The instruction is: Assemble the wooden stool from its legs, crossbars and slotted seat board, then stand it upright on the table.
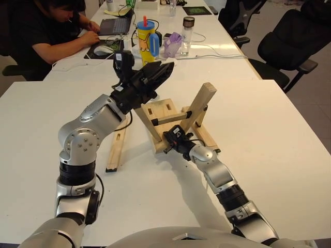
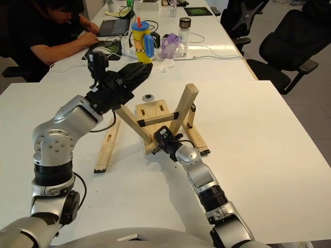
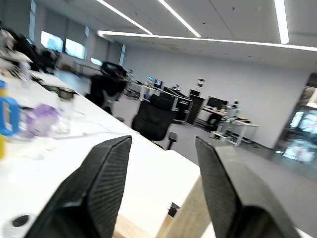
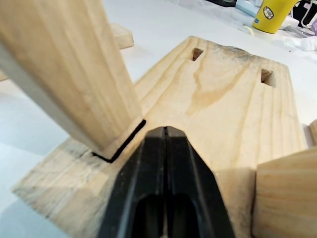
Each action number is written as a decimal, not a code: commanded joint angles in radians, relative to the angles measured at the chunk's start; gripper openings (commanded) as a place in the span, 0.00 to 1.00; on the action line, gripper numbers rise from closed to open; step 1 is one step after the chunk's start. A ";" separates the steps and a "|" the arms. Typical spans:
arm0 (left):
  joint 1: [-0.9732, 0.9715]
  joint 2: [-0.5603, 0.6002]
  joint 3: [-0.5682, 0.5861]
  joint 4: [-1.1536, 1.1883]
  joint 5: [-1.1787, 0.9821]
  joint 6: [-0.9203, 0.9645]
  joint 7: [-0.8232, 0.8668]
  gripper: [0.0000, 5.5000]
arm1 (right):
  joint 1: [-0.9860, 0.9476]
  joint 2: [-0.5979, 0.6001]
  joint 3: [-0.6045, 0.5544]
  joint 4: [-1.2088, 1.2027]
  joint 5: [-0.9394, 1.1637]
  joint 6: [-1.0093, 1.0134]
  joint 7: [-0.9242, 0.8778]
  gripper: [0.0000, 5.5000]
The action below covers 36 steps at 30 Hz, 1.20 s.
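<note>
**Right gripper** (image 4: 165, 131) – fingers pressed fully together, with nothing between them. The joined tips rest on the face of the slotted seat board (image 4: 223, 99), just beside the foot of a leg (image 4: 64, 64) that sits in a corner slot. Two further slots in the board lie ahead of the fingertips.

**Left gripper** (image 3: 163, 144) – fingers spread wide apart. Nothing is between them.

**Stool assembly** – the seat board lies on the white table (image 1: 279, 134), below and ahead of the left gripper. The leg slopes down to the right gripper. A second leg (image 1: 200, 103) rises tilted from the board on the outer side of the right gripper. A crossbar (image 1: 168, 120) joins the two legs just above the right gripper.

**Loose parts** – a wooden leg piece (image 1: 118, 147) lies flat on the table below the left arm, apart from the board. A small round object (image 2: 149, 97) rests on the table just beyond the board.
</note>
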 commanded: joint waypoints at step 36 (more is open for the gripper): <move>0.467 -0.109 0.048 -0.152 0.542 0.023 0.123 0.00 | -0.013 0.126 0.040 -0.338 0.079 0.363 -0.031 0.00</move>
